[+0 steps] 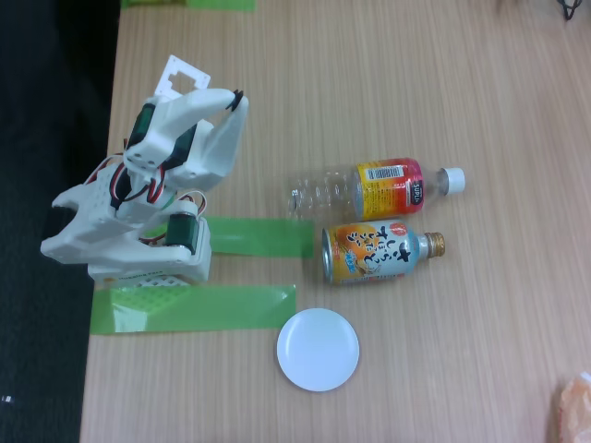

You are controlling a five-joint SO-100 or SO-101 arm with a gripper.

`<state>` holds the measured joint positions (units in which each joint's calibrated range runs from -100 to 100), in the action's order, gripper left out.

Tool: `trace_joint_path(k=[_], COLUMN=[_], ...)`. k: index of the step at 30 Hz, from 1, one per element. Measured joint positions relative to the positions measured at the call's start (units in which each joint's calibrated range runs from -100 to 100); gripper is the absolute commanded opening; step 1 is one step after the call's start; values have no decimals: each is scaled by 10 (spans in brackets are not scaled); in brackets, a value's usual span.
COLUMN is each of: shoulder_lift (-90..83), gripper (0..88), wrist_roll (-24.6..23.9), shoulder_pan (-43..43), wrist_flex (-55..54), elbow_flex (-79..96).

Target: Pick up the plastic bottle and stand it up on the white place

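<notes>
The plastic bottle (369,187) lies on its side on the wooden table, its white cap pointing right and its yellow-to-red label near the cap end. The white place (318,349), a small round plate, sits below it toward the table's front. The white arm is folded up at the left edge of the table, well away from the bottle and the plate. Its gripper (63,231) seems to point mostly upward over the table. Nothing is seen in it, and the jaws are shut.
A metal bottle-can (379,251) with an orange label and gold cap lies on its side just below the plastic bottle. Green tape strips (199,307) lie by the arm's base. The table's left edge (103,185) borders a dark floor. An orange object (574,406) shows at the lower right corner.
</notes>
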<state>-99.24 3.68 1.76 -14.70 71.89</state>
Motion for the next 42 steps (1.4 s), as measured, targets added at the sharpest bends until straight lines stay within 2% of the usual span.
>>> trace_joint_path(k=[22, 25, 33, 42], shoulder_lift=[0, 0, 3, 151], gripper=[16, 17, 17, 17], wrist_roll=[0, 1, 0, 0], shoulder_pan=[0, 0, -1, 0], wrist_flex=[14, 60, 321, 356], elbow_flex=[-34, -70, -249, -414])
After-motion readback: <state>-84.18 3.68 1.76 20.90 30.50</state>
